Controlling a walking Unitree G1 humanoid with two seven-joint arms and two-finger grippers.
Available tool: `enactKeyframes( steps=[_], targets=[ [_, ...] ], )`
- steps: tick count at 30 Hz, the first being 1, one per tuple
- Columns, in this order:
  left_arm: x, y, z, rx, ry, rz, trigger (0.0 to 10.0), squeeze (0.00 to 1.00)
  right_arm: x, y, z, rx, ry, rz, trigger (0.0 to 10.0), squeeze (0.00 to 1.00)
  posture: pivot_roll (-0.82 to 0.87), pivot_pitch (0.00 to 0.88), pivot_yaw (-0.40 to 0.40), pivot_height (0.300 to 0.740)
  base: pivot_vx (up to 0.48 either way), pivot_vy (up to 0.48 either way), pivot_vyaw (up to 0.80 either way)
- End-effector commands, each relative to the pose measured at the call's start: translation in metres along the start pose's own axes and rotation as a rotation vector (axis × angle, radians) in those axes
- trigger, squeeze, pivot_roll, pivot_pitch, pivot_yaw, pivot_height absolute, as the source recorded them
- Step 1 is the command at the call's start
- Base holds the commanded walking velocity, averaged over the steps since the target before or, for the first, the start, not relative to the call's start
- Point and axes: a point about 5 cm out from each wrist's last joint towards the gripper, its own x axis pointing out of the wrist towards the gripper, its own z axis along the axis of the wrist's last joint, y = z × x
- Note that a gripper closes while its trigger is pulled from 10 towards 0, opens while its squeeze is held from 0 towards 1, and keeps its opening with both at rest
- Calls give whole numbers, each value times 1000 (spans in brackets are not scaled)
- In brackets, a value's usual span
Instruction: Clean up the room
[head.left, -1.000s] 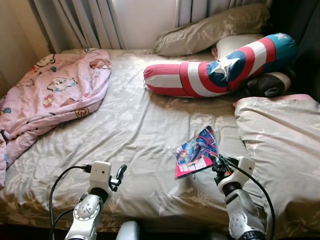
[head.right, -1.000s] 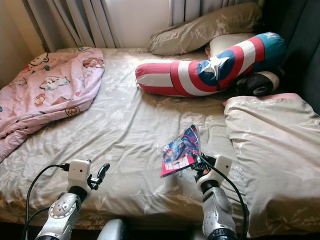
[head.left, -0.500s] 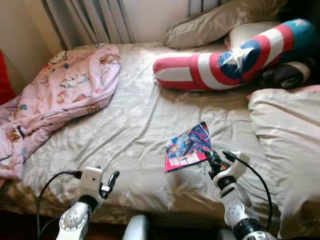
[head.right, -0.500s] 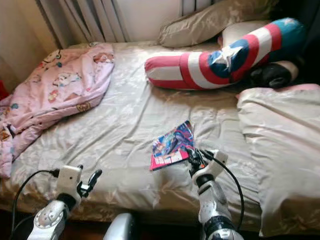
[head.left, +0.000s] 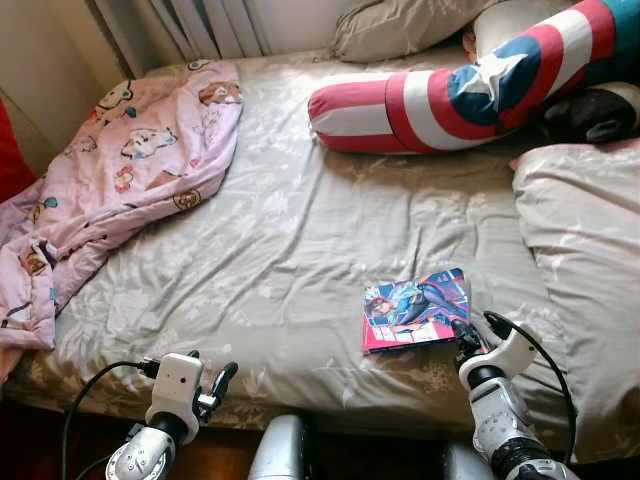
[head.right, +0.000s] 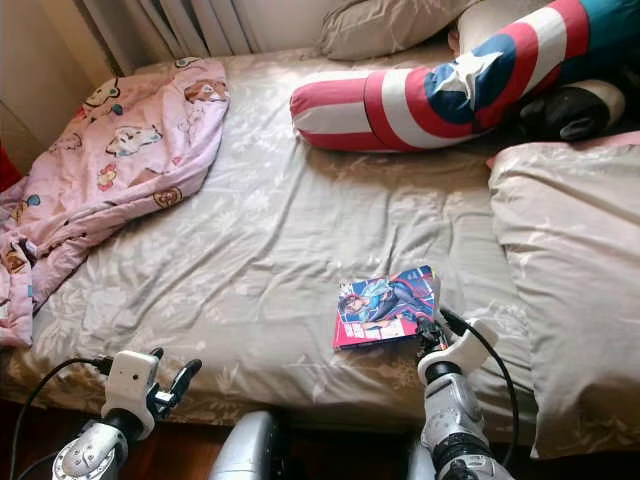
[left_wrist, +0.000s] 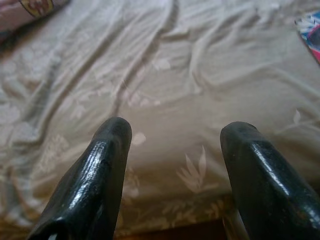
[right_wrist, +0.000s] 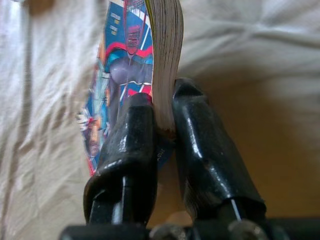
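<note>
Right gripper (right_wrist: 162, 117) clenched on the lower outer corner of a thick glossy comic book with red-and-blue cover (head.left: 416, 309), which extends from the fingers over the beige floral bedsheet (head.left: 290, 240), near the bed's front edge. Beyond it, open wrinkled sheet. Farther off: a red, white and blue star-marked bolster pillow (head.left: 450, 95); beside the gripper, a beige folded duvet (head.left: 585, 250). Left gripper (left_wrist: 175, 165), fingers spread and holding nothing, hovers at the front edge; pink cartoon-print blanket (head.left: 120, 170) well beyond it.
</note>
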Motion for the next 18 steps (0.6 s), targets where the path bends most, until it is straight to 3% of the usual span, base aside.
enactKeyframes(
  steps=[1,11,18],
  targets=[
    [-6,4,-4,5,34,-2,10000,0,-3,-5,-8,7,26,-43,10000,0,184,211,170,625,0,0,0],
    [-11,3,-2,1,53,-4,10000,0,-11,-17,-22,25,80,-126,10000,0,201,237,175,625,0,0,0],
    [-9,2,1,-1,60,-11,10000,0,-10,-20,-19,-62,151,-83,10000,0,198,242,174,625,0,0,0]
  ],
)
